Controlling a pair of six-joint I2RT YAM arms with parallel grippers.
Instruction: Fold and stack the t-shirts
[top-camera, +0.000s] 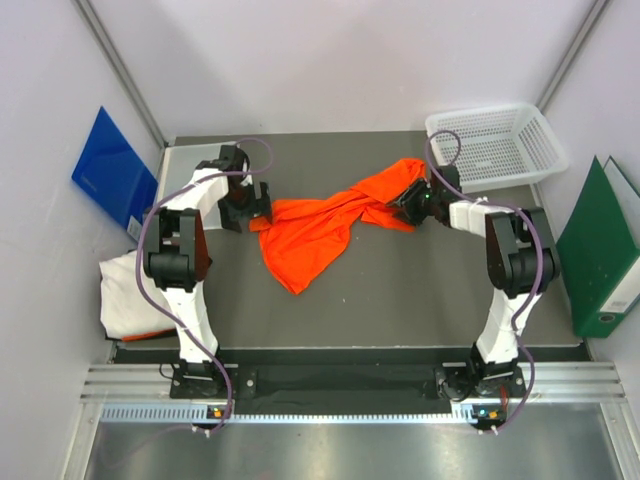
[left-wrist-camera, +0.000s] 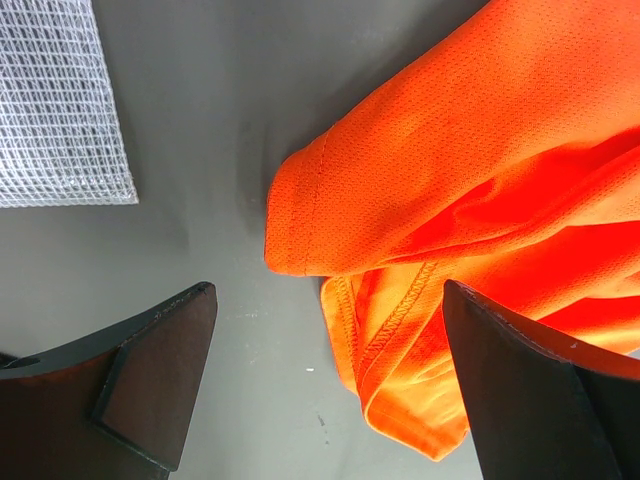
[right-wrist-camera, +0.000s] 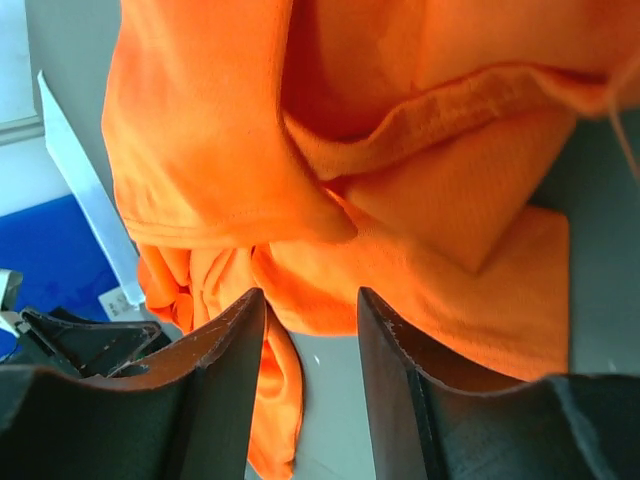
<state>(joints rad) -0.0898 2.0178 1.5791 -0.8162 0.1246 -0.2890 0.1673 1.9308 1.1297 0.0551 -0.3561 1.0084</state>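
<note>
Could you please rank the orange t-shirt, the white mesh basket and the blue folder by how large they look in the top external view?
1. orange t-shirt and white mesh basket: they cover much the same area, too close to rank.
2. blue folder: clearly the smallest.

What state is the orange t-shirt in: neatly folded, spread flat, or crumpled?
Crumpled. The orange t-shirt lies bunched and twisted across the table; the wrist views show loose overlapping folds and hems.

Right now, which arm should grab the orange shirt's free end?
Right. The right pincer hovers part open at the free hem of the orange t-shirt; the left pincer is wide open at the other end.
</note>
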